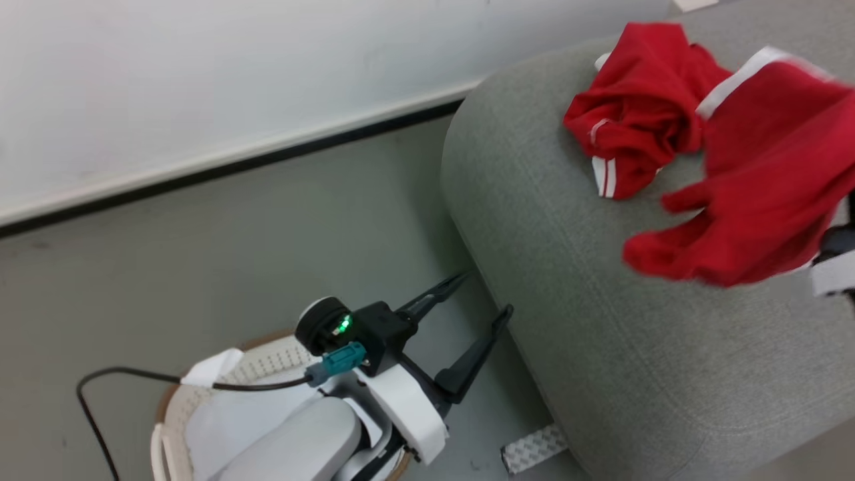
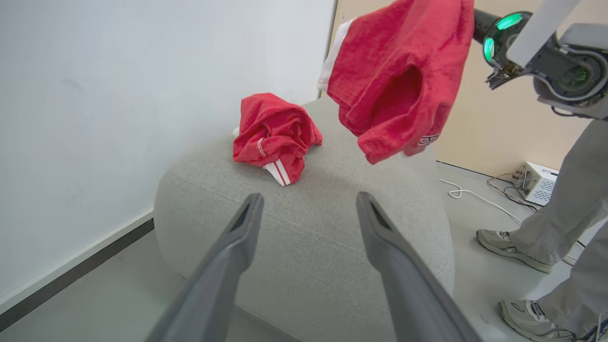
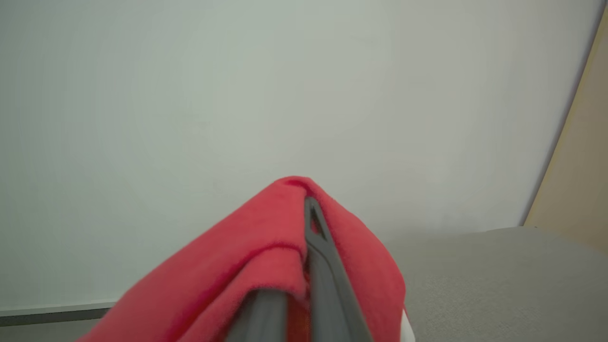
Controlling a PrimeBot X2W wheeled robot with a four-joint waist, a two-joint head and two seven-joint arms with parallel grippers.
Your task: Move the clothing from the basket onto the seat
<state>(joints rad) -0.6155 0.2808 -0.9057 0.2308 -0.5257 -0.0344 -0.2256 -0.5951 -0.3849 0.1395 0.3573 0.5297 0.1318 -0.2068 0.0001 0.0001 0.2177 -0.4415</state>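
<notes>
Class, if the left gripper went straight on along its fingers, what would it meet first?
Probably the seat, its rounded grey side just ahead of the left gripper; the crumpled red garment lies farther back on top.

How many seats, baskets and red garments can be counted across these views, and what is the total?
Seat: 1
Basket: 1
Red garments: 2, the crumpled garment lying on the seat and the hanging garment held in the air above it
Total: 4
</notes>
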